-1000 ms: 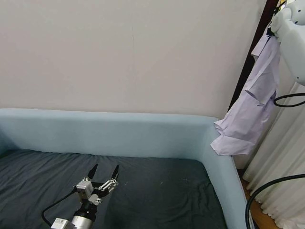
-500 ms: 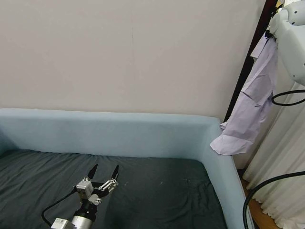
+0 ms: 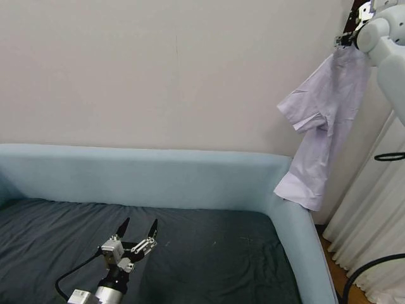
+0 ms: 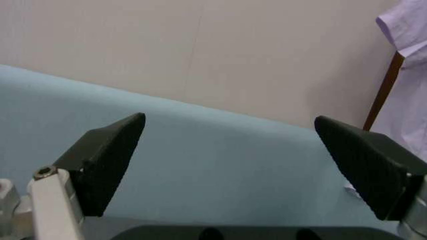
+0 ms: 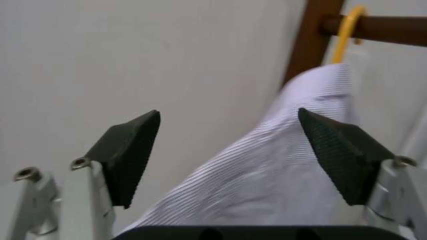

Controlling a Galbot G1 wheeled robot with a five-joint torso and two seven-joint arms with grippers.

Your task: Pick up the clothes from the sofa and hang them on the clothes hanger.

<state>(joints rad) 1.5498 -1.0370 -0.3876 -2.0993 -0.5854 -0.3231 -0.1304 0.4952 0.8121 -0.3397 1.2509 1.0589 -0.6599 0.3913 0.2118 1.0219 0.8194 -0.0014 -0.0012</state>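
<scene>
The left tool [image 3: 140,223] sits low over the dark seat of the sofa [image 3: 190,180]. It is wide open and holds nothing. It looks like it is just waiting there.

To the right, past the end of the sofa, the shirt [image 3: 319,120] hangs high up. Its bottom edge is near the sofa's arm and one sleeve sticks out to the side.

The right tool [image 3: 347,39] is way up at the top of the shirt. It is wide open too. The shirt's shoulder is right in front of it, but the tool is not pinching the cloth. The shirt hangs from a yellow hook [image 5: 347,30] on a brown rod [image 5: 380,29].

I think the job now is to let the shirt be and back away. To do it well, the right tool should pull back slowly, wide open, so it does not snag the cloth or bump the hook off the rod.
</scene>
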